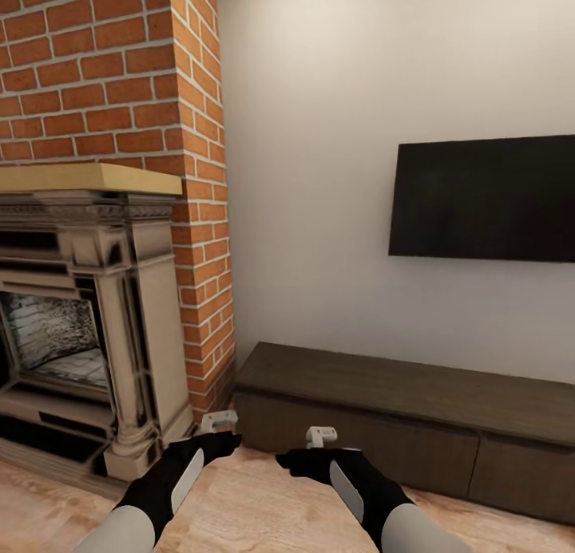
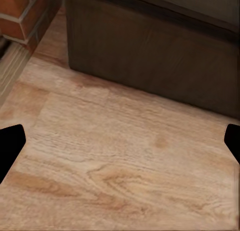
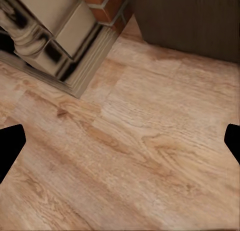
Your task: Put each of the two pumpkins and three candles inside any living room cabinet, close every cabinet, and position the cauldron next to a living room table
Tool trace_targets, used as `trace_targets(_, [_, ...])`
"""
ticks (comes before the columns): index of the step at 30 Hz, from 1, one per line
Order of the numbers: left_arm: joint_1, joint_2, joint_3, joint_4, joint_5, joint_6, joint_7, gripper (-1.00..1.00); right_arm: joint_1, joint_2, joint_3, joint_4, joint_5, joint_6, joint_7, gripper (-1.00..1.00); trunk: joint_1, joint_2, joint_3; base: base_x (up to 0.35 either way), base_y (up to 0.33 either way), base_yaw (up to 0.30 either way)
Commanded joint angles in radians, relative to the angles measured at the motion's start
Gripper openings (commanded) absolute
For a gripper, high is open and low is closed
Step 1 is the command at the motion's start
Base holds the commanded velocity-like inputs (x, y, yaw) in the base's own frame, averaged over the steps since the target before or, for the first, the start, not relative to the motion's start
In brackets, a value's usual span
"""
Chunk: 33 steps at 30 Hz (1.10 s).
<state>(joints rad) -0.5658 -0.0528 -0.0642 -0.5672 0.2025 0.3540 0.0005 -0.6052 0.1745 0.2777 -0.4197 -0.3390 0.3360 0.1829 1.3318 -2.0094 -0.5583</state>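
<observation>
Left gripper (image 1: 217, 422) and right gripper (image 1: 321, 436) are held low in front of the trunk, over the wood floor (image 1: 255, 505). In each wrist view the fingertips (image 2: 11, 147) sit at opposite edges of the picture with bare planks between them, so both are read as spread wide and carrying nothing.

The cabinet (image 1: 415, 409), a long low dark-brown unit, stands against the pale wall under a wall-mounted television (image 1: 483, 198). Both drawer fronts are seen flush, with no pale interior exposed; it is judged closed. Its near end lies just beside the brick chimney (image 1: 200, 218) and the fireplace surround (image 1: 136, 314). Pumpkins, candles and cauldron are not identified here.

Risks, as judged:
- The drawer fronts carry no handles. A fingertip pull on the top edge may slip, leaving the drawer shut.
- The left arm is near the surround's base. A sideways swing during approach may strike it.
- A base stopped too close would block the drawer's outward travel.
- With nothing carried, an opened drawer left unattended could later be forgotten open.
</observation>
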Motion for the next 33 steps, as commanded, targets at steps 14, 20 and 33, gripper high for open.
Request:
trace_targets(14, [0.000,0.001,-0.002,-0.002,0.008,0.005,0.001,1.00,-0.001,0.000,0.003,0.001,-0.075,0.021,0.001,1.00,0.000,-0.001,-0.014,0.000,0.000,-0.099])
trace_targets(20, [0.000,0.001,-0.002,0.001,0.008,0.005,0.001,1.00,-0.001,0.000,0.003,0.000,-0.075,0.016,0.001,1.00,0.000,-0.001,-0.024,0.000,0.000,-0.001])
trace_targets(33, [0.000,0.002,-0.003,0.003,0.008,0.005,0.001,1.00,-0.001,0.000,0.002,-0.001,-0.076,0.006,0.033,1.00,0.000,-0.001,-0.036,0.000,0.000,0.000])
